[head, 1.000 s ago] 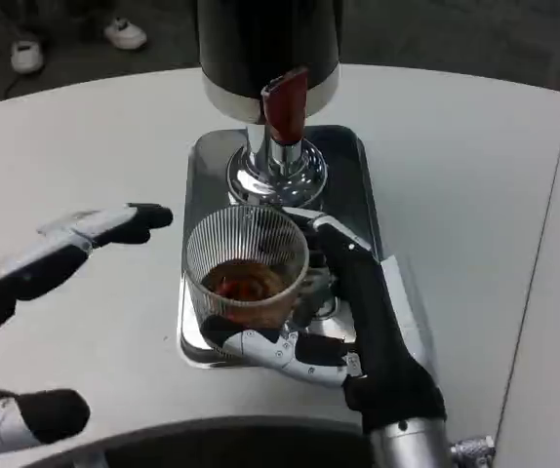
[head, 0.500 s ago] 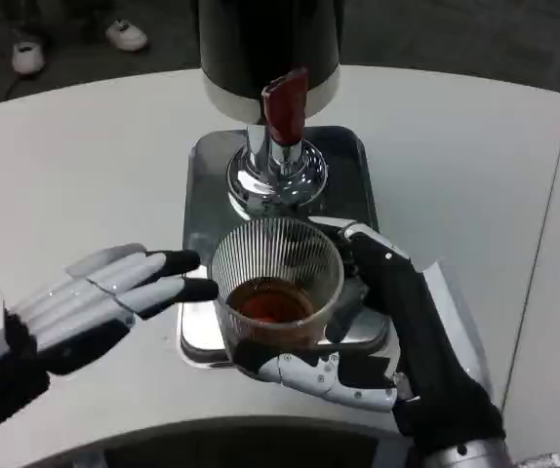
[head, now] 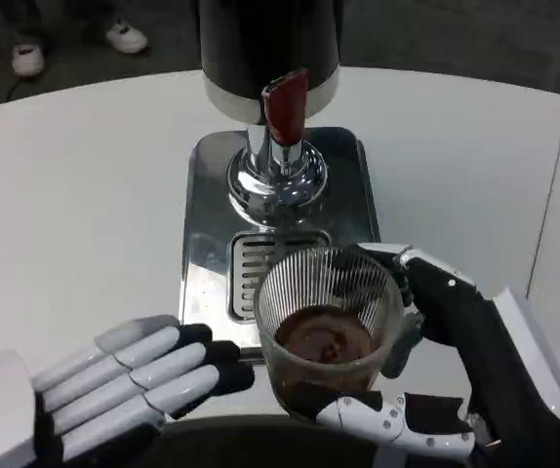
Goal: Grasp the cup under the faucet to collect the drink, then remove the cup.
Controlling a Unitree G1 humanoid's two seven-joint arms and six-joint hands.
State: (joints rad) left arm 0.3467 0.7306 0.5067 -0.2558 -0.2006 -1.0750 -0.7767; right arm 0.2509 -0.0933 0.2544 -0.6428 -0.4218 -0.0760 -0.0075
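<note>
A clear ribbed cup (head: 327,314) holding brown drink is gripped by my right hand (head: 456,370), whose fingers wrap around its right side and base. The cup sits over the near edge of the steel drip tray (head: 207,195), well clear of the faucet with its red lever (head: 284,105). The tray's grille (head: 260,263) is uncovered behind the cup. My left hand (head: 129,380) lies at the lower left with fingers extended toward the cup, its dark fingertips a short gap from the glass, holding nothing.
The dark dispenser body (head: 265,44) on its chrome pedestal (head: 276,177) stands at the back of the tray. The white table (head: 75,185) spreads around; a seam to a second table (head: 551,210) runs at the right. Shoes show on the floor at top left.
My right hand has drawn the cup away from under the faucet toward me and to the right, exposing the grille. My left hand has moved in closer to the cup from the left.
</note>
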